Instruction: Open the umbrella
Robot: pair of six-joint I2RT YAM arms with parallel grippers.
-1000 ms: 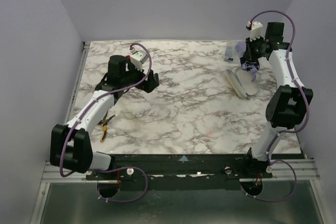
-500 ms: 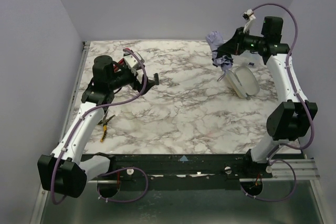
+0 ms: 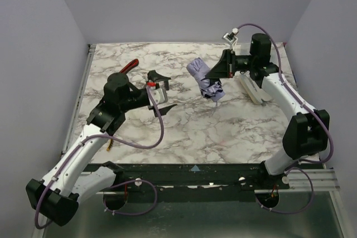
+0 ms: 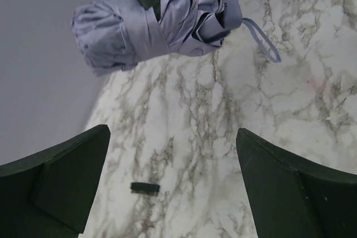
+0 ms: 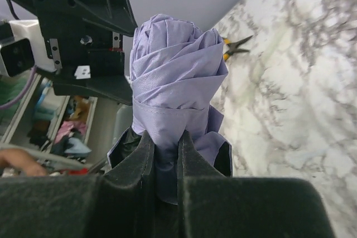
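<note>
The umbrella point(image 3: 202, 77) is a collapsed lavender roll held in the air over the middle of the table. My right gripper point(image 3: 214, 75) is shut on its lower folds, and in the right wrist view the roll point(image 5: 175, 76) points away from the pinching gripper point(image 5: 165, 137). My left gripper point(image 3: 163, 91) stands wide open just left of the umbrella, apart from it. From the left wrist the roll point(image 4: 156, 26) hangs ahead with its wrist loop point(image 4: 262, 40) dangling, and nothing lies between the open gripper point(image 4: 173, 154).
A red-handled cutter point(image 3: 129, 66) lies at the back left. Yellow-handled pliers point(image 3: 110, 142) peek out beside the left arm. A pale flat sleeve point(image 3: 254, 90) lies under the right arm. A small black piece point(image 4: 145, 187) rests on the marble table point(image 3: 189, 132).
My right arm has carried the umbrella left from the back right corner to mid-table. My left arm has swung right toward it, uncovering the red cutter.
</note>
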